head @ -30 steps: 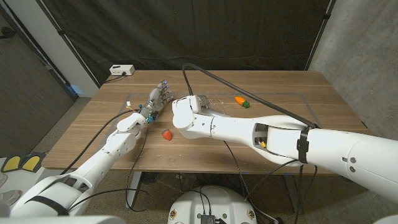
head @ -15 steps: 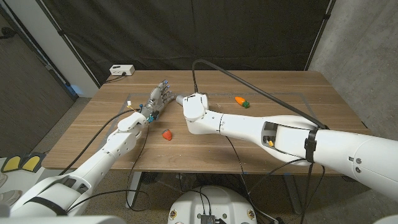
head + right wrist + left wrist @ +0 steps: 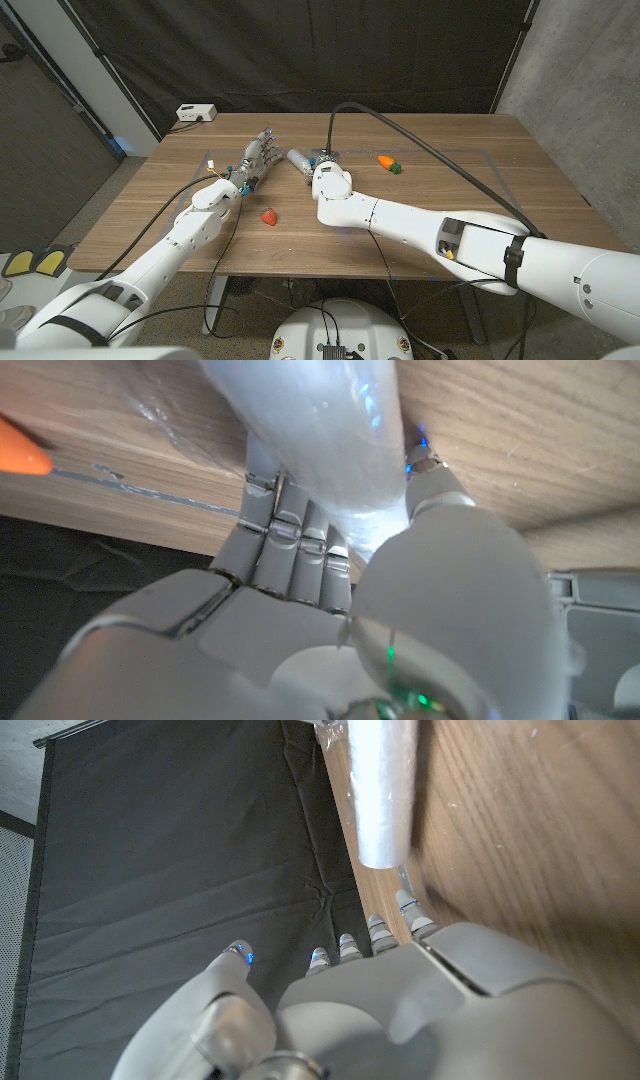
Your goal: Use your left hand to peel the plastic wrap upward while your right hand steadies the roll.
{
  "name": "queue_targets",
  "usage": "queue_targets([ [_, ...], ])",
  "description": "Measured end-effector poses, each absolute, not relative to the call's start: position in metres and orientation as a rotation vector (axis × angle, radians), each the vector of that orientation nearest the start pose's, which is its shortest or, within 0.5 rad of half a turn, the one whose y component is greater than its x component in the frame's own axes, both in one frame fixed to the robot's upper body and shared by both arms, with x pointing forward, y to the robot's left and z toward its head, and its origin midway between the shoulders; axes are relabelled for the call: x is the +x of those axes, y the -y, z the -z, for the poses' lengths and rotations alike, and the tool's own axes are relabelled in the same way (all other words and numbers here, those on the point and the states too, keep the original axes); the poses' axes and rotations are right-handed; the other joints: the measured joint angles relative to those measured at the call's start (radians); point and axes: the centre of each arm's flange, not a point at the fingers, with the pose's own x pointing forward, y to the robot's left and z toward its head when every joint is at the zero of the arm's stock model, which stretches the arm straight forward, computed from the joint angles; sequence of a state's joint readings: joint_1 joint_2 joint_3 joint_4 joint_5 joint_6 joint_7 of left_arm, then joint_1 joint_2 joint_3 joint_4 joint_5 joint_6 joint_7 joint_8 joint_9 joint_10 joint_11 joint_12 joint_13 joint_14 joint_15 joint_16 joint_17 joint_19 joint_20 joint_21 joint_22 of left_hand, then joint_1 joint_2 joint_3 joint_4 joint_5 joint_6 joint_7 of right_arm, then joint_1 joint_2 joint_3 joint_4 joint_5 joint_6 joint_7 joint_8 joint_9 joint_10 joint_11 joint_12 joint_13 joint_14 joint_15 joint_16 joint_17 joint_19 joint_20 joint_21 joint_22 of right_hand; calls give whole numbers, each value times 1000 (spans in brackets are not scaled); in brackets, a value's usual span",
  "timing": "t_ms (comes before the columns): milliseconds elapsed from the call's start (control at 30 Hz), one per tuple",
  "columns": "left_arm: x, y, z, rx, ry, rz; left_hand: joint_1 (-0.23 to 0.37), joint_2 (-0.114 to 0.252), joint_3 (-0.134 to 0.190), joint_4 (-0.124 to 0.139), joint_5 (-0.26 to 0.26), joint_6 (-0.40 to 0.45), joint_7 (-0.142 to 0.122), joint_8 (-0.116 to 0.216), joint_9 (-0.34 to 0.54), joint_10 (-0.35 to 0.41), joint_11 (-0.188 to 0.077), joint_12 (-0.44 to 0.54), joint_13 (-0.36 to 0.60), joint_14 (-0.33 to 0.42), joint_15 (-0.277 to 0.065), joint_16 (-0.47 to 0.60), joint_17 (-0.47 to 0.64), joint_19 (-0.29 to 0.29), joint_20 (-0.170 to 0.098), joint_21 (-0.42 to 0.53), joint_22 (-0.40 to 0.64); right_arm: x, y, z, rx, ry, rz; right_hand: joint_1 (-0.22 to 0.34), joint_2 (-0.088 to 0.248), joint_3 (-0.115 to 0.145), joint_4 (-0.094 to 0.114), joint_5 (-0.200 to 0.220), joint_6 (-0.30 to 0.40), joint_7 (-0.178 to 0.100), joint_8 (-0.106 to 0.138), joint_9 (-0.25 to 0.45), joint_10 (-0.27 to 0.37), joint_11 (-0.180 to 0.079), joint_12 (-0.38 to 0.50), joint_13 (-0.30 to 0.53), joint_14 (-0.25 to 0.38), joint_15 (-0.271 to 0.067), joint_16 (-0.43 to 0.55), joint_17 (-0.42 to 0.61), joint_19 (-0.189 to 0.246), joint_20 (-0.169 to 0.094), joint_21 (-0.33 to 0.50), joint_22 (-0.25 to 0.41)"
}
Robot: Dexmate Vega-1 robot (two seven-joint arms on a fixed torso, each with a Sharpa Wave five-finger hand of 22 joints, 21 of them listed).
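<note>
Two hands at the roll, frame center.
Right hand (image 3: 322,165) grips the plastic wrap roll (image 3: 298,160); left hand (image 3: 255,157) beside it, fingers spread, empty.

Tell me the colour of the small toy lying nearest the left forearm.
Red; the toy strawberry shows best in the head view.

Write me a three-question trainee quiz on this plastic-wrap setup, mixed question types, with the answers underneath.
1. True or false: the right hand is wrapped around the plastic wrap roll.
2. Multiple choice: what is the left hand holding? A) the roll B) the toy strawberry C) nothing
3. Fill in: the orange item lying on the table beyond the right arm is a toy ____.

Key: 1 true, since the right wrist view shows its fingers on one side of the roll and its thumb on the other; 2 C, its fingers are spread and stop short of the roll's end; 3 carrot.
</note>
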State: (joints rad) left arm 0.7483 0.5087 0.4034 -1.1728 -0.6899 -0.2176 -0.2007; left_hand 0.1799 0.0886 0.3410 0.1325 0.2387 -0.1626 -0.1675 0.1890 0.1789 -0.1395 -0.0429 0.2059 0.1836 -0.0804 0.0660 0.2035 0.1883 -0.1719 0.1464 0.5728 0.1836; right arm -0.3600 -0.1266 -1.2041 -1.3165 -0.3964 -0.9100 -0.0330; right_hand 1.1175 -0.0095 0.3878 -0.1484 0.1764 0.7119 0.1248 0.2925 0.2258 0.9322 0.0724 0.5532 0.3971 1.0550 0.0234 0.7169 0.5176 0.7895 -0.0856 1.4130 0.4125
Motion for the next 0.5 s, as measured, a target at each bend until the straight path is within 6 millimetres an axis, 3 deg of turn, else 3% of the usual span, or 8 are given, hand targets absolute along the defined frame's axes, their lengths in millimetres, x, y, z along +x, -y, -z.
queue_targets([
  [500, 675, -281, 27, -2, 499, 327, 0, 0, -4, -4, 0, 0, 0, 0, 0, 0, 0, 0, 0, 0, 0, -3, 0, 0, 0, -4, 0, 649, -5, 29, -900, 338, -157, -8, 8, 0, 0, 6, 14, 0, -5, 0, 0, 0, 8, 25, 7, -4, -13, -4, 0, 0, 23, 38],
])
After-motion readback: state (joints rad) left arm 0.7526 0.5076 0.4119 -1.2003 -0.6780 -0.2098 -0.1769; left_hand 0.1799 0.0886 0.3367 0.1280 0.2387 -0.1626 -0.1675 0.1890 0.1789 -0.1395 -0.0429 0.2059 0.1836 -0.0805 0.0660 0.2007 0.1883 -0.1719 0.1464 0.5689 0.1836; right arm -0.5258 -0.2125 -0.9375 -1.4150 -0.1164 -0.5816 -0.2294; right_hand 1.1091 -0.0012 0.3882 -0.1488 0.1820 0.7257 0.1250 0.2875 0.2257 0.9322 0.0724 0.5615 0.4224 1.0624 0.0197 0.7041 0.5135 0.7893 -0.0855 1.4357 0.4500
